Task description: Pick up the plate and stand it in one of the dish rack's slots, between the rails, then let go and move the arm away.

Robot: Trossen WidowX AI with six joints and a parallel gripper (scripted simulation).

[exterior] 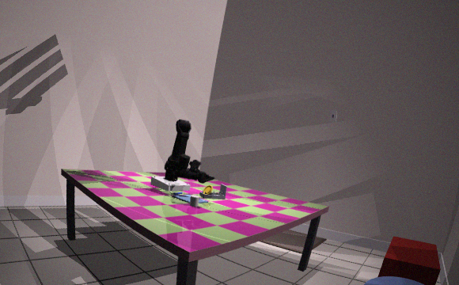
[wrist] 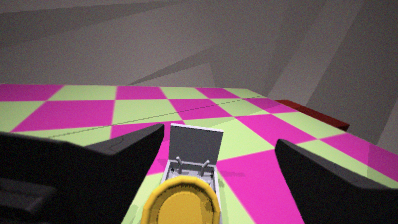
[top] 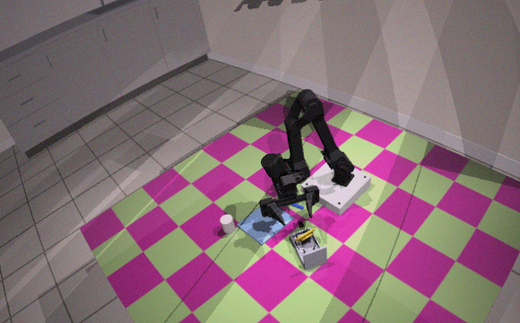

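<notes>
The gripper (top: pixel 292 210) stands open with nothing between its fingers — in the wrist view the two dark fingers spread wide to either side of the frame. Just ahead of the fingertips and lower sits the dish rack (wrist: pixel 192 157), a small grey frame with a raised end wall on its far side and two thin rails rising in front of that wall. The yellow plate (wrist: pixel 182 202) rests in the rack on the near side of those rails, between the fingers but touching neither; only its upper rim and face show at the bottom edge of the wrist view. From the top view the plate (top: pixel 305 234) appears as a narrow yellow sliver lying aslant in the rack (top: pixel 309 251), so it leans rather than stands straight — how far cannot be told. Beneath and slightly behind the gripper lies a blue mat (top: pixel 264 225) on the checked table (top: pixel 377 251); a white cup (top: pixel 227 223) stands beyond the mat's far edge, well apart from the fingers. The arm's white base plate (top: pixel 338 192) sits behind the gripper. In the exterior view the gripper (exterior: pixel 207 179) hangs low over the table, close to the rack (exterior: pixel 218 193).
</notes>
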